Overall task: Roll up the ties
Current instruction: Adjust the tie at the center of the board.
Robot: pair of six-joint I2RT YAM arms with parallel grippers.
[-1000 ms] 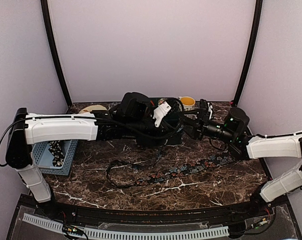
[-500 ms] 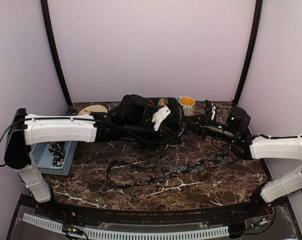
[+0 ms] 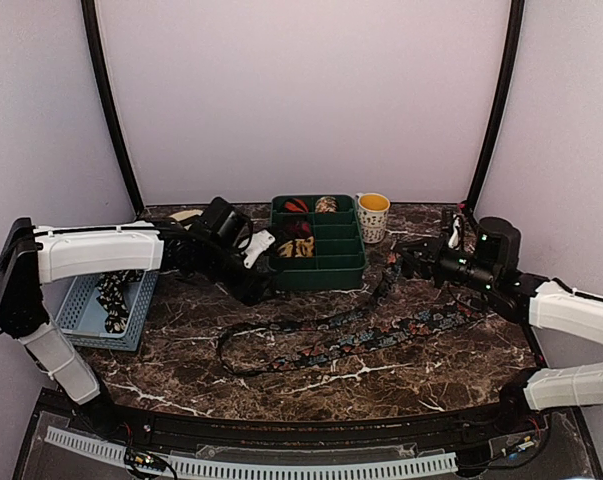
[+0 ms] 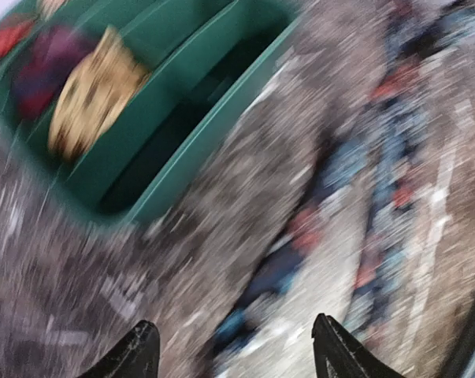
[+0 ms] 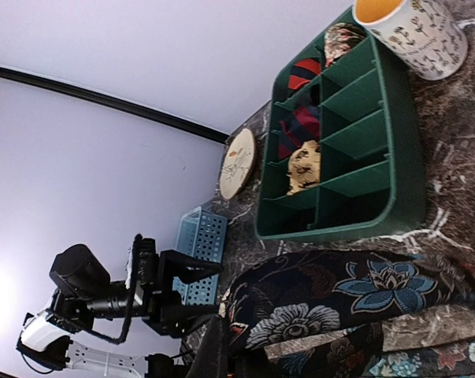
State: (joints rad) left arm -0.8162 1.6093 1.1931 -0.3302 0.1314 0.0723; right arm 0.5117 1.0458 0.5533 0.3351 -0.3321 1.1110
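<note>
Jaws spread wide and empty, the left gripper (image 4: 235,350) hung over the marble desk (image 3: 181,330) just in front of the green tray (image 3: 321,276). The right gripper (image 3: 409,262) appeared to have its jaws closed on one end of the floral tie (image 3: 381,336). The tie lay unrolled, its long axis running left to right across the desk, nearer the arms' bases than either gripper. Its looped bend sat closest to the left arm. Rolled ties (image 3: 297,247) sat in tray compartments.

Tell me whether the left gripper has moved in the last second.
Yes. The left gripper has drawn back leftward and nearer, from over the green tray to just off its near left corner.
</note>
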